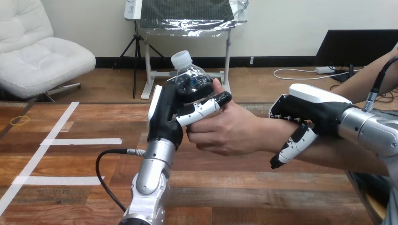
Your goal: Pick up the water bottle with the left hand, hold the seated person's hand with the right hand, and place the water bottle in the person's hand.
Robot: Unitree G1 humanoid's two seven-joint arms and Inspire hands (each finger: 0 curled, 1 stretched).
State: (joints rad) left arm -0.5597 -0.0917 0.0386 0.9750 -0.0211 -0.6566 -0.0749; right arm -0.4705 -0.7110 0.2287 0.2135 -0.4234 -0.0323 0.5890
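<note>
Plastic water bottle (190, 77) gripped in my left hand (166, 117), right hand (312, 105) empty over the person's forearm (267, 129) — release before they grip, and it drops.

No writing, number or sign can be read; the water bottle (190, 77) gripped in the left robot hand (171, 115) shows no legible print; the white tape strips (82, 141) on the bench (234, 187), left of that robot hand, are blank.

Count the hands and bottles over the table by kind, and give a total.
Robot hands: 2 (left hand, right hand)
Human hands: 1 (person's hand)
Bottles: 1 (water bottle)
Total: 4
</note>
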